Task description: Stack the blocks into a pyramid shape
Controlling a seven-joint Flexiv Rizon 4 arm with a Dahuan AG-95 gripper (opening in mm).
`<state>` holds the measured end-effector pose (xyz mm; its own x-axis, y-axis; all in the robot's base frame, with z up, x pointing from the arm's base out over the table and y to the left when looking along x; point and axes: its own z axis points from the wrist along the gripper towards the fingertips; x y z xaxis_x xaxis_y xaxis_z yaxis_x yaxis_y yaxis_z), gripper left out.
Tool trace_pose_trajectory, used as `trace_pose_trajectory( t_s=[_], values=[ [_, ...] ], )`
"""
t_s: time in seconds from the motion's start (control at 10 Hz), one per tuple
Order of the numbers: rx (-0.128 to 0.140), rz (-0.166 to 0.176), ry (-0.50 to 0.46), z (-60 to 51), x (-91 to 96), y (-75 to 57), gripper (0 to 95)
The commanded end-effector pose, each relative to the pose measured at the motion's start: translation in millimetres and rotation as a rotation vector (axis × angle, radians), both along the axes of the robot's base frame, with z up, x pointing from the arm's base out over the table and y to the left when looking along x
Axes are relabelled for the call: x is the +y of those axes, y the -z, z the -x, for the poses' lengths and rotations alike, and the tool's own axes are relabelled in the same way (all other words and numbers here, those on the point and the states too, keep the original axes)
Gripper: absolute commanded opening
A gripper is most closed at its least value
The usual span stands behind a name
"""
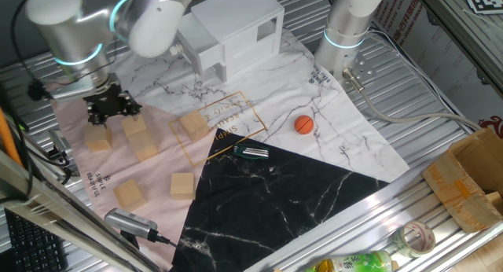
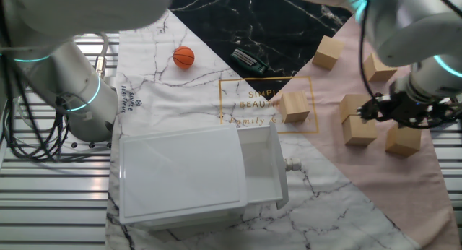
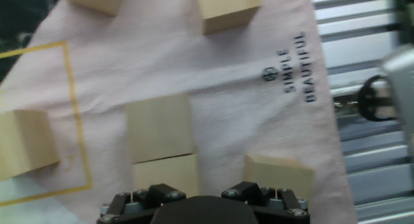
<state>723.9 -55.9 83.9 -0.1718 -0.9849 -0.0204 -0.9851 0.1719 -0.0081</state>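
A: Fixed view first. Where are the blocks?
B: All six on the pink part of the mat. Two touching, one alone beside them, one on the gold print, two and nearer the front. Nothing stacked yet. Gripper hangs between the touching pair and the lone block beside them, probably lining up a base row.
A: Fingers?
B: Open, nothing between them.
A: Other fixed view?
B: Same cluster at right; gripper over it. Ball and drawer unit well apart, out of play.
A: Hand view?
B: Looks straight down on the pair; fingertips show at the bottom edge, spread apart.
A: Surface, room?
B: Marble-print mat in white, pink and black on a ribbed metal table. Cardboard box and cables at the edges.
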Motion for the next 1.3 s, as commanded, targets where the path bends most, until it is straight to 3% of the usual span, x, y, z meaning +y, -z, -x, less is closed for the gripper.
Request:
trace_pose_trajectory(
  t_s=[0.1,0.3,0.4,0.9,1.1,1.2,1.3],
  values=[
    [-0.017,-0.005,0.014,-13.2,1.1,6.7,76.0],
    [-0.017,-0.002,0.016,-21.2,2.6,11.3,76.0],
    [-0.018,-0.002,0.015,-24.8,3.4,12.8,57.0],
    [-0.018,0.000,0.009,-40.6,3.6,12.6,57.0],
    [-0.021,0.001,0.014,-41.4,2.3,12.5,57.0],
    [-0.027,0.000,0.034,-41.6,1.3,13.3,76.0],
    [-0.025,-0.006,0.096,-41.8,-0.2,15.2,76.0]
  ],
)
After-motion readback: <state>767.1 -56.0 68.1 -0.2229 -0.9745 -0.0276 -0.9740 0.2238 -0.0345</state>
